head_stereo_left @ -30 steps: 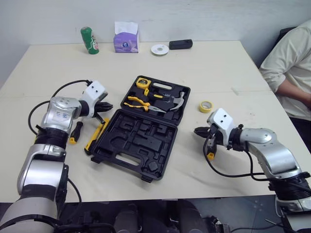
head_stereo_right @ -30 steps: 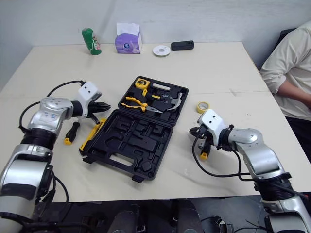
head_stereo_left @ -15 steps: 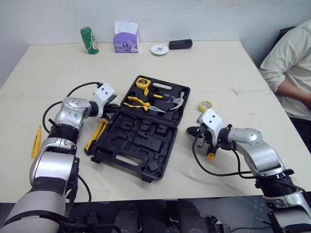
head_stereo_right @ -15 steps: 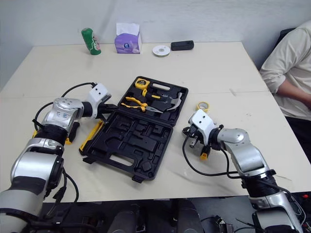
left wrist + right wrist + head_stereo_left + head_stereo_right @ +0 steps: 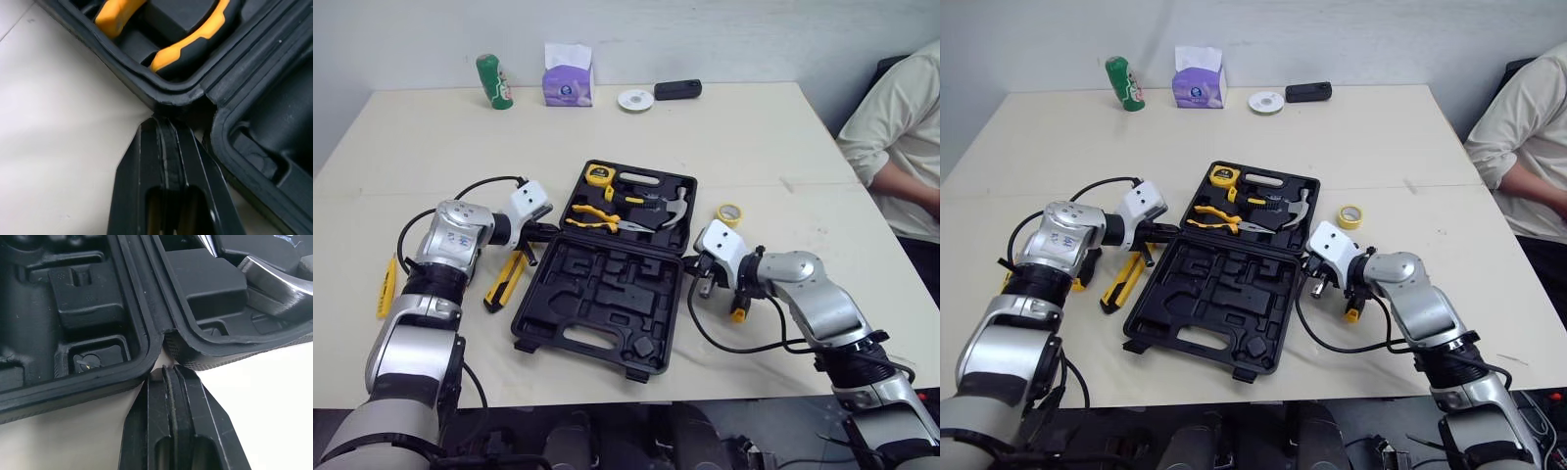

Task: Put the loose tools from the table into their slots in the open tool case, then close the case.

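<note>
**Both tools clenched at the hinge ends of one open case**

At the far left of the table (image 5: 754,137) lies one slim yellow hand tool (image 5: 385,286); its kind is too small to tell. One yellow-and-black utility knife (image 5: 506,281) lies just left of the tool case (image 5: 607,294).

The left tool (image 5: 166,122) has its two fingers pressed together, holding nothing, its tip touching the left end of the case's hinge.

The single black case lies open and flat. Its far half holds one yellow tape measure (image 5: 598,174), one pair of yellow-handled pliers (image 5: 592,217) and one hammer (image 5: 666,208).

The right tool (image 5: 168,372) is likewise clenched on nothing, its tip at the hinge's right end. One yellow-tipped handle (image 5: 738,311) shows beside that arm, and one yellow tape roll (image 5: 729,213) lies just beyond.

Along the far edge stand one green can (image 5: 489,79), one purple tissue box (image 5: 568,76), one white disc (image 5: 634,99) and one black device (image 5: 677,89). Their labels cannot be read.

One person (image 5: 901,137) sits at the right.
</note>
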Action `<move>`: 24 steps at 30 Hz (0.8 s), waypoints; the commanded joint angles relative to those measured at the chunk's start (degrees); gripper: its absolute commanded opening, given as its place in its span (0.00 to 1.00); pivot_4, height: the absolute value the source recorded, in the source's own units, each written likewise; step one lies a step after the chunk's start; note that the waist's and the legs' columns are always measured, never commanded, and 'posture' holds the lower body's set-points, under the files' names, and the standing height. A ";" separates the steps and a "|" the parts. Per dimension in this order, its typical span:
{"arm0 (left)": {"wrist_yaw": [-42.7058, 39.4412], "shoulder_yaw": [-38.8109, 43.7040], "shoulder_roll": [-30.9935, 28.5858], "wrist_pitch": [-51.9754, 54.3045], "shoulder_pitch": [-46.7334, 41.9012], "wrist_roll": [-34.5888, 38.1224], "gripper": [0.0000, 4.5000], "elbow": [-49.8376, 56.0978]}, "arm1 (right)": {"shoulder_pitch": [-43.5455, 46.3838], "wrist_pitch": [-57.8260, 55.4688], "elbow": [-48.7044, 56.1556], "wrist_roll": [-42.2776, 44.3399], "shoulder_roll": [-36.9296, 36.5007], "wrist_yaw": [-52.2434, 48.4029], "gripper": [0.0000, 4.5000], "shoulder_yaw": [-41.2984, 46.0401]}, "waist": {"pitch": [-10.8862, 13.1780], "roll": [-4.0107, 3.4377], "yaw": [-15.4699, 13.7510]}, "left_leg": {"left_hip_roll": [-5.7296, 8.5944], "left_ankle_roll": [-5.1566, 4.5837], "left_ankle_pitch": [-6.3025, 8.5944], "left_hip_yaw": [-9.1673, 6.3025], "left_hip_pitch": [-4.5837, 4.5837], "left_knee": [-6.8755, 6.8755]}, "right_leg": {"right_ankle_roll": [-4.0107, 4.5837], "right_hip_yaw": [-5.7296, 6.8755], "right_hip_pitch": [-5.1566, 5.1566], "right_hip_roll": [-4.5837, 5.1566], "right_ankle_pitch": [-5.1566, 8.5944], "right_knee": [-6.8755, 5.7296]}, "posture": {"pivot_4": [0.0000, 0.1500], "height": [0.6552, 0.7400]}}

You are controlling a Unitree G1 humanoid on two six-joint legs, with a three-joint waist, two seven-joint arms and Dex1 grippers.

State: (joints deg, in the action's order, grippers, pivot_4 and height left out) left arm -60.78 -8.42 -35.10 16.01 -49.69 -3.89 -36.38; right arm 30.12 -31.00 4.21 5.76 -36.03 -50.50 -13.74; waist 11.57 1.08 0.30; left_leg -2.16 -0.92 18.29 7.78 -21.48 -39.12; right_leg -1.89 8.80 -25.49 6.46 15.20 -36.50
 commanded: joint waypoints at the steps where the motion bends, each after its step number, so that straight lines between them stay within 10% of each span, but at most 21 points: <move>1: -6.03 -2.55 0.56 3.31 3.73 2.72 0.00 9.63 | 1.03 4.09 6.27 0.57 -0.82 -3.57 0.00 -1.13 | 0.00 0.00 0.01 | -0.01 0.00 0.00 0.00 0.00 0.00 | 0.00 -0.04 0.00 -0.01 0.00 0.00 | 1.00 0.83; 24: 2.48 7.46 -2.54 21.40 26.99 6.58 0.00 42.03 | 2.29 9.75 3.31 -6.04 1.89 -6.41 0.00 -4.95 | -0.01 -0.01 1.60 | -0.15 0.06 0.05 0.35 0.37 0.08 | 0.03 -0.62 0.00 -0.08 0.02 -0.04 | 1.00 0.83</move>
State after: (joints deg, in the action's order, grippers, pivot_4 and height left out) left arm -58.35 1.21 -39.20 37.12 -23.64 -0.02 3.26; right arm 30.50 -24.07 5.04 -1.56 -36.16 -55.70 -17.09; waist 11.56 1.07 1.90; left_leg -2.31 -0.85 18.35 8.15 -21.10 -39.05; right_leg -1.87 8.16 -25.49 6.38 15.21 -36.53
